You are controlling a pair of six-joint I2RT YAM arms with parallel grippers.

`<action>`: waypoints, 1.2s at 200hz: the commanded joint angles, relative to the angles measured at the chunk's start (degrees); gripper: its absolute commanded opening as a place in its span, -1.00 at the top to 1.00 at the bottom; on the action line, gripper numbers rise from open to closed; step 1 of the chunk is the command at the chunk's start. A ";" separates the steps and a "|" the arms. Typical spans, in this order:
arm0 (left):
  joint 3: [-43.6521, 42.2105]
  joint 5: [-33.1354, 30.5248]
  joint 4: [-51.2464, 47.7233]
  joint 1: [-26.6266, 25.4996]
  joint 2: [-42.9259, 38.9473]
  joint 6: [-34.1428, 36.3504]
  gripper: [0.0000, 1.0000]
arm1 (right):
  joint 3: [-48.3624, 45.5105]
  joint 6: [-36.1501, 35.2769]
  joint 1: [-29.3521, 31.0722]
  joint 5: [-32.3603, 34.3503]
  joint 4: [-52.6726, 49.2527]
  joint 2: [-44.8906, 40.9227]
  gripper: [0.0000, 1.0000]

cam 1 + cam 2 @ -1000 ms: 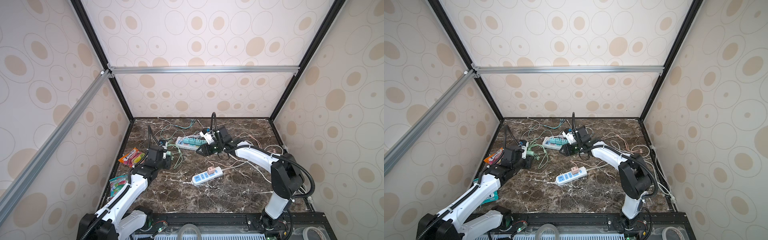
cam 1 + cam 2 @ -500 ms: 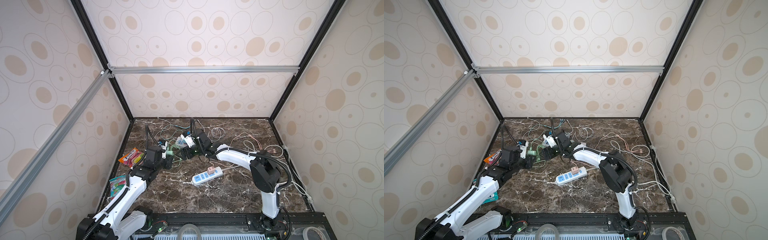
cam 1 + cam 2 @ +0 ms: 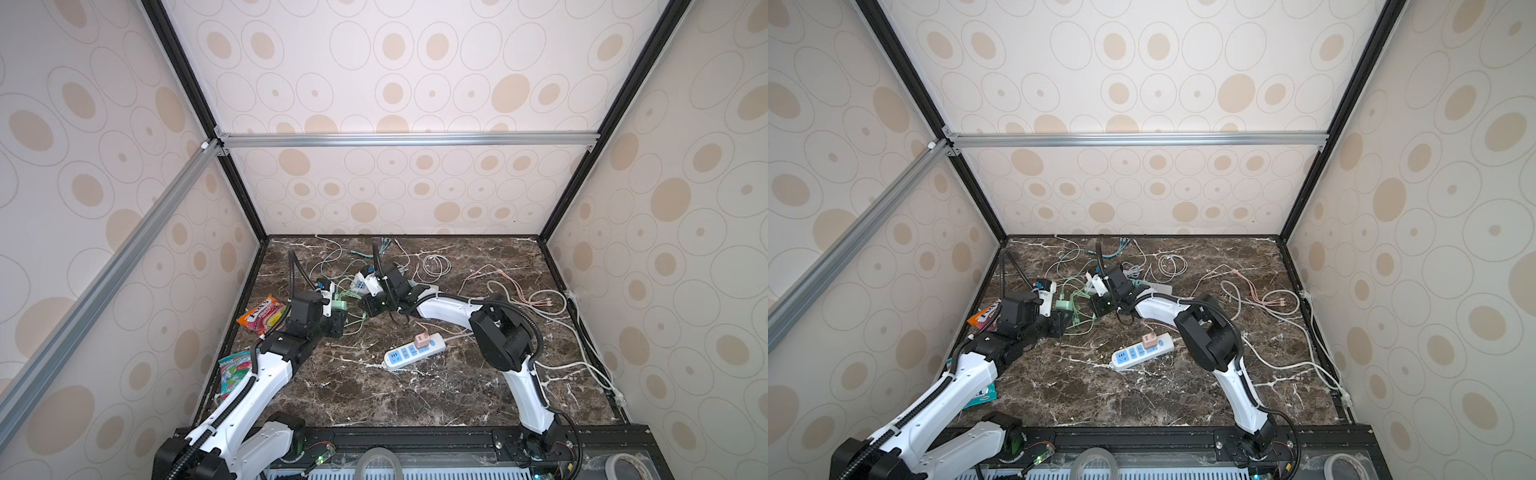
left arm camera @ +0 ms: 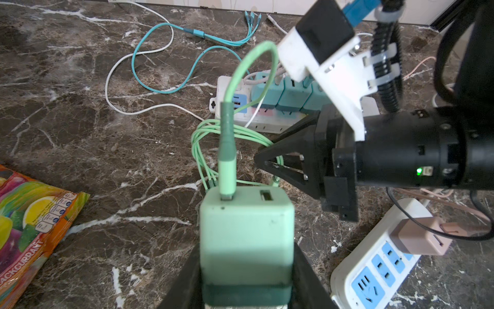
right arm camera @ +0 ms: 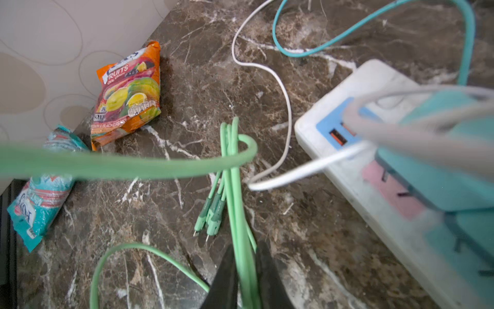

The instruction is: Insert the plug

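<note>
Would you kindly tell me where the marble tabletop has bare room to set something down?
The widest bare patch lies at the front, between the white-and-blue power strip and the black front rail. A smaller one sits in the back right corner, behind the pink cables. Back left is crowded with green cables and teal chargers.

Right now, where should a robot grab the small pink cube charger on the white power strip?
Probably from above, jaws across the flat sides of the pink cube charger: it stands proud of the white power strip, cable leaving one end.
</note>
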 commanded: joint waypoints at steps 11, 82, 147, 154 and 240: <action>0.05 -3.38 1.42 2.71 -1.03 -3.91 1.00 | -7.73 -9.38 0.24 -3.61 8.55 -15.51 1.00; 0.38 -8.16 -4.21 13.73 0.42 -9.31 1.00 | -38.33 -6.64 -13.54 -11.95 33.18 -54.03 1.00; 0.03 -6.06 -4.52 15.35 -0.53 -7.69 1.00 | -43.15 4.23 -21.51 -4.86 38.14 -57.82 1.00; 0.22 -4.53 -4.20 15.32 -0.86 -7.16 1.00 | -41.56 4.71 -21.08 -7.02 36.84 -55.99 1.00; 5.22 -24.29 -12.86 15.61 -7.43 -5.17 1.00 | -13.22 -4.61 -4.85 -7.22 23.89 -27.98 1.00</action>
